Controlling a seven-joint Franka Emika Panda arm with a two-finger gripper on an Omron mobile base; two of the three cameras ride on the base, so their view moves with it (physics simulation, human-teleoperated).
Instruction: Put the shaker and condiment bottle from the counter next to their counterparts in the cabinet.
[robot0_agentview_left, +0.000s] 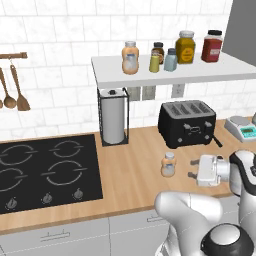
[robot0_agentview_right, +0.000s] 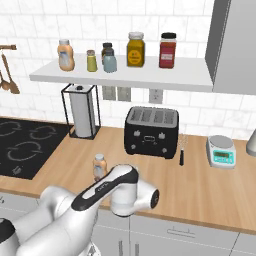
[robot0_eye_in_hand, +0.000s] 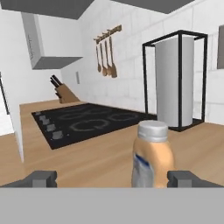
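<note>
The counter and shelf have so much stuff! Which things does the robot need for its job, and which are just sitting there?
For the job:
condiment bottle on the counter
blue-grey shaker, already on the cabinet shelf
olive-yellow shaker
matching peach bottle
open gripper

Just sitting there:
toaster
paper towel roll
hob
kitchen scale
mustard-yellow jar
red jar

Base views flank counter; hand view level, close.

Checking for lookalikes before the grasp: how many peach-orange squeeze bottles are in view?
2. One peach bottle stands on the counter before the toaster; the other stands at the shelf's left end.
</note>
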